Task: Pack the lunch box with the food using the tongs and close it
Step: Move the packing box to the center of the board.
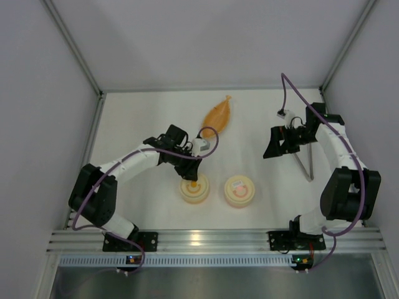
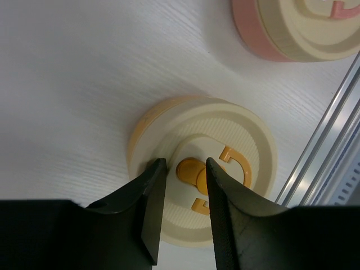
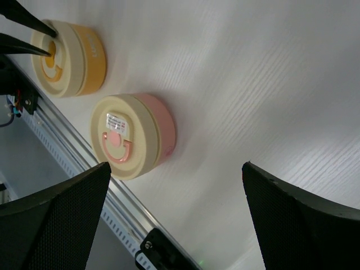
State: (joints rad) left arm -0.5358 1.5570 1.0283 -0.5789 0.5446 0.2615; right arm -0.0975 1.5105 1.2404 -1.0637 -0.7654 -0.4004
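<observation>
The yellow round lunch box [image 1: 194,190] [image 2: 247,135] [image 3: 84,56] sits closed near the table's front, its cream lid bearing an orange knob [image 2: 191,170]. My left gripper [image 1: 193,177] [image 2: 184,163] points down onto the lid, jaws narrow and straddling the knob. The right finger is against the knob and a gap shows on the left side. The grey tongs [image 1: 306,163] lie on the table at the right. My right gripper [image 1: 272,144] [image 3: 175,166] hovers wide open just left of them, holding nothing. The food is not visible.
A pink round box [image 1: 239,190] [image 2: 292,34] [image 3: 140,135] with a cream lid stands right of the yellow one. The orange leaf-shaped tray [image 1: 218,115] lies at the back centre. An aluminium rail [image 1: 212,240] runs along the front edge.
</observation>
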